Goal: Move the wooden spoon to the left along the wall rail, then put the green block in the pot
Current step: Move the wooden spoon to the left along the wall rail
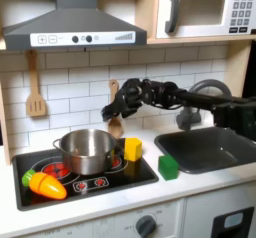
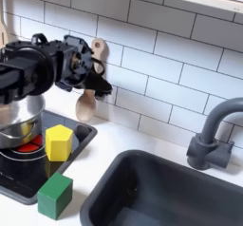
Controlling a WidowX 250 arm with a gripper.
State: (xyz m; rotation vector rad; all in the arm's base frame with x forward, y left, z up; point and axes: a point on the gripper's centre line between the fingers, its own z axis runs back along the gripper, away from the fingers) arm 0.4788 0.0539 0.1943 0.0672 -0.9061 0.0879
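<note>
The pot [image 1: 87, 149] sits on the black stovetop [image 1: 100, 182] of a toy kitchen and serves as the anchor here. Behind it and toward the first exterior view's right, the wooden spoon [image 1: 114, 117] hangs against the white tiled wall, bowl down, handle up. The gripper [image 1: 116, 106] is right at the spoon, its black fingers set on either side of the handle; in the second exterior view the gripper [image 2: 91, 76] overlaps the handle of the spoon [image 2: 88, 102], but whether the fingers actually press on the wood cannot be told. The yellow block [image 1: 132, 149] stands just beside the pot on the stovetop, on the first exterior view's right. The green block [image 1: 168, 166] lies farther out on the same side, off the stovetop on the white counter, near the sink [image 1: 205, 147]. In front of the pot lies a toy carrot [image 1: 44, 185]. Well away, toward the first exterior view's left, a wooden spatula [image 1: 35, 100] hangs on the wall.
</note>
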